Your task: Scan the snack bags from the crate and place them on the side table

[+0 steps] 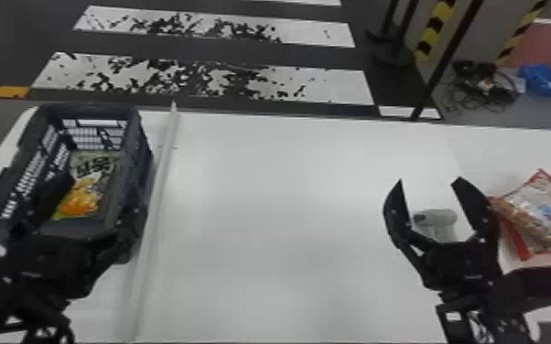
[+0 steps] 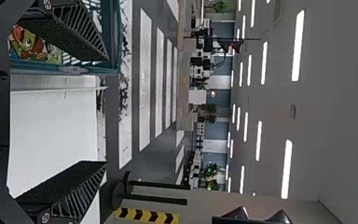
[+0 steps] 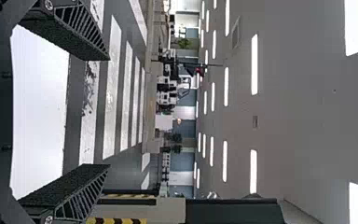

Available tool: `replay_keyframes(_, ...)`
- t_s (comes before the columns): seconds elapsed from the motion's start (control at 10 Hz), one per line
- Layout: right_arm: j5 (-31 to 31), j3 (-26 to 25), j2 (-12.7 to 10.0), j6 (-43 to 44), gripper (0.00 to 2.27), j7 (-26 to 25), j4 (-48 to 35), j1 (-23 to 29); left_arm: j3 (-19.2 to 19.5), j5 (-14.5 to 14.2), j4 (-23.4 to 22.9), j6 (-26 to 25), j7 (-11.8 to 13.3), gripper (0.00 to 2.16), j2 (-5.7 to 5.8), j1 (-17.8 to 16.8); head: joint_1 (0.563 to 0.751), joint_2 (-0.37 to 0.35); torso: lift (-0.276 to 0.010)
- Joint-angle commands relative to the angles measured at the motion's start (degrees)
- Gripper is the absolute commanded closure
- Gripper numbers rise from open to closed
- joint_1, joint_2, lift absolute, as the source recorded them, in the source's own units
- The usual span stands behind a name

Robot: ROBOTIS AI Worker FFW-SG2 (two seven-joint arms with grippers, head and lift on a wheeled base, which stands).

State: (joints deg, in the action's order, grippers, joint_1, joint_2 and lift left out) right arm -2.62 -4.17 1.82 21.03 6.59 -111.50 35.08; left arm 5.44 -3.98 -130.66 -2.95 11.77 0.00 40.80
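Center the left gripper over the bag before going down

The left gripper (image 1: 103, 194) is spread wide at the crate (image 1: 144, 151), one finger over the inside, the other out by the wall nearer the table's middle. It probably wants to shift left so both fingers clear that wall, then drop straight, pinch the bag (image 1: 80, 196) across its body and lift gently. The right gripper (image 1: 429, 180), also wide, is high above the table, not yet at the scanner (image 1: 441, 217).

The bag lies in the crate, green above with dark lettering, orange and yellow below; it looks soft and likely to crumple. A red-edged bag (image 1: 549, 210) rests on the side table (image 1: 517, 151).
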Motion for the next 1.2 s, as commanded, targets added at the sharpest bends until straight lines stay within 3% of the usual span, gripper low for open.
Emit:
replay_keyframes(0.0, 1.7, 2.7, -0.9, -0.1, 0.06, 0.0, 0.0, 1.2, -0.5, 0.6, 0.7, 0.0, 0.0, 0.08, -0.15, -0.3, 0.695, -0.024, -0.094)
replay_keyframes(0.3, 2.7, 4.1, -1.4, -0.1, 0.06, 0.1, 0.1, 2.3, -0.5, 0.7, 1.9, 0.0, 0.0, 0.07, -0.15, -0.9, 0.695, 0.026, -0.094)
replay_keyframes(0.5, 2.7, 4.2, -1.4, -0.1, 0.06, 0.1, 0.7, 2.4, 0.8, 0.5, 1.6, -0.2, 2.3, 0.09, -0.15, -1.8, 0.695, 0.033, -0.094)
replay_keyframes(0.6, 2.7, 4.2, -1.4, -0.1, 0.06, 0.1, 0.8, 2.4, 2.8, -0.5, 0.1, -2.1, 4.0, 0.11, -0.15, -2.6, 0.695, 0.032, -0.094)
replay_keyframes(0.8, 2.7, 4.2, -1.3, 0.1, 0.06, 0.1, 1.4, 2.4, 7.5, -1.7, -3.2, -11.4, 5.8, 0.12, -0.15, -5.7, 0.695, 0.057, -0.094)
replay_keyframes(1.1, 2.6, 4.2, -1.3, 0.3, 0.06, 0.2, 1.6, 2.8, 16.5, -2.4, -4.0, -27.8, 17.4, 0.21, -0.15, -14.3, 0.695, 0.102, -0.094)
